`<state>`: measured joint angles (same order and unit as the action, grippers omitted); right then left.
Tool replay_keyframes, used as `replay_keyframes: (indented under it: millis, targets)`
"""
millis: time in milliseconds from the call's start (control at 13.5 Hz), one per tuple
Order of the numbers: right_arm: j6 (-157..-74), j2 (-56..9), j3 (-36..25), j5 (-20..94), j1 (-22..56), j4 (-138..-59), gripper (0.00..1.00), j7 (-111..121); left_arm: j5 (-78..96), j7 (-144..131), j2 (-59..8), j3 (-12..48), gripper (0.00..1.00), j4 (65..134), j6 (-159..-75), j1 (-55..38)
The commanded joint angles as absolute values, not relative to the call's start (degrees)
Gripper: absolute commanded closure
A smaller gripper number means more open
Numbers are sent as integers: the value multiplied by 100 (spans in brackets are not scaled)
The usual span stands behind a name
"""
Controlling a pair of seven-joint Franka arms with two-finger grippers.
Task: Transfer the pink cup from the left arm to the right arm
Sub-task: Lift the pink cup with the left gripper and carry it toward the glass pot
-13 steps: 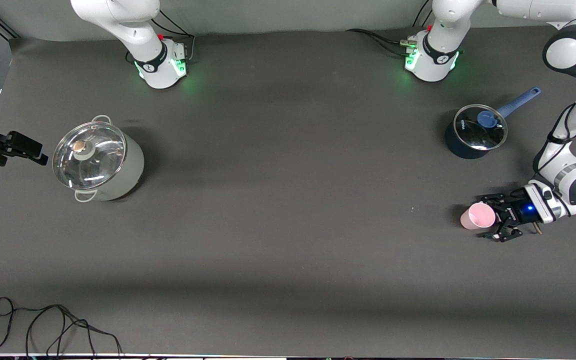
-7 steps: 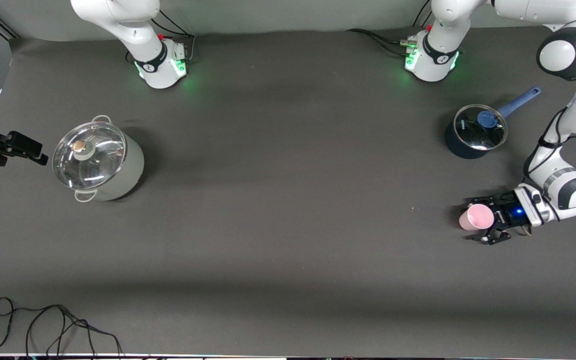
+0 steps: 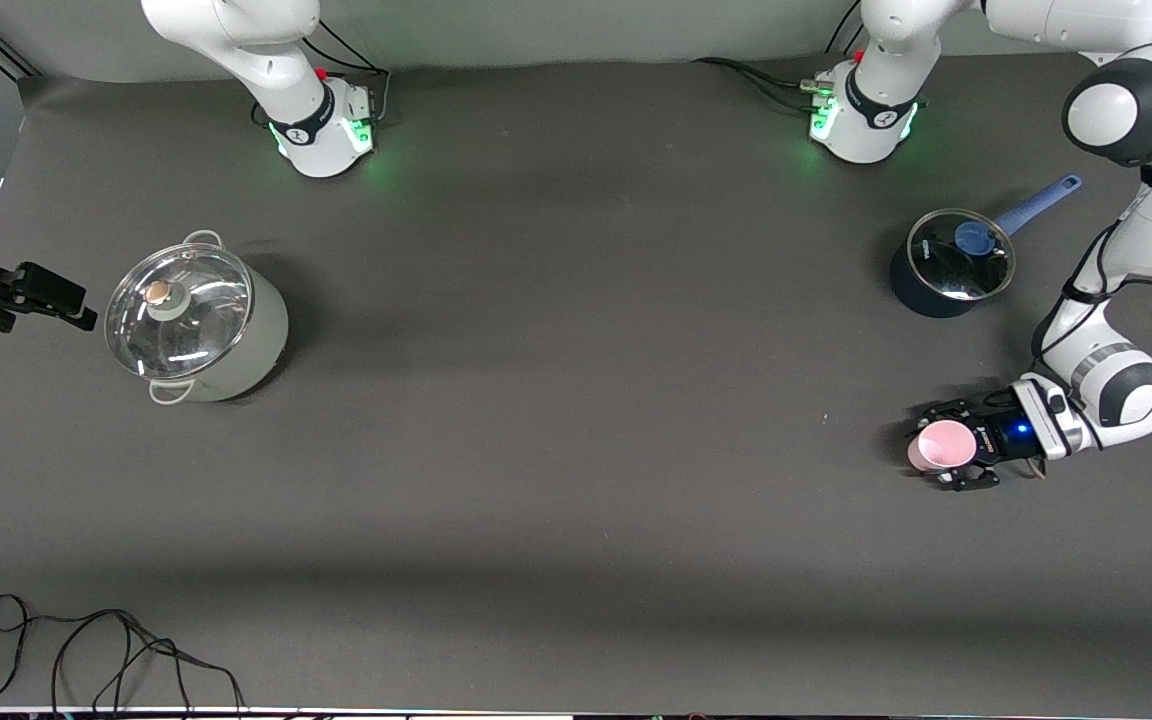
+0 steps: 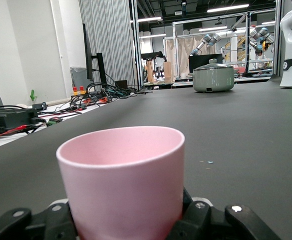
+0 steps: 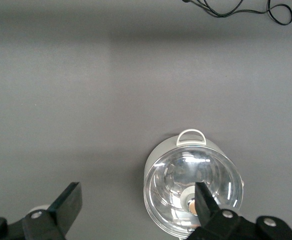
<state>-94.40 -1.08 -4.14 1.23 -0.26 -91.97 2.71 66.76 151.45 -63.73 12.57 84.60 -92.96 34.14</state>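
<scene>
The pink cup (image 3: 939, 446) stands upright on the table at the left arm's end, nearer to the front camera than the blue saucepan. My left gripper (image 3: 944, 448) lies low and level with a finger on each side of the cup, shut on it. In the left wrist view the cup (image 4: 122, 180) fills the space between the black fingers (image 4: 200, 220). My right gripper (image 3: 71, 302) is open and empty, and waits over the table's edge at the right arm's end beside the big pot; it also shows in the right wrist view (image 5: 138, 196).
A grey-green pot with a glass lid (image 3: 196, 322) stands at the right arm's end, also in the right wrist view (image 5: 193, 192). A dark blue saucepan with a lid (image 3: 948, 264) stands near the left arm. A black cable (image 3: 106, 650) lies at the table's front corner.
My left gripper has slid forward around the pink cup and its fingers have closed in on it; the cup shifted slightly toward the front camera. The right arm has not moved.
</scene>
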Motion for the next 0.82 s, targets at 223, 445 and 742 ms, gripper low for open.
replay_keyframes:
  millis: [223, 445, 742]
  targets:
    - [-9413, -88, -431, 149, 9, -9193, 0, 325, 6917, 15109, -6390, 1668, 100, 8096, -9543, 2831]
    - [-9413, -88, -431, 149, 9, -9193, 0, 325, 7100, 14924, -6390, 2318, 100, 7989, -10438, 2541]
    - [-9378, -44, -422, 149, 17, -9176, 0, 19, 7952, 14915, -6390, 3337, 100, 7806, -12308, 1751]
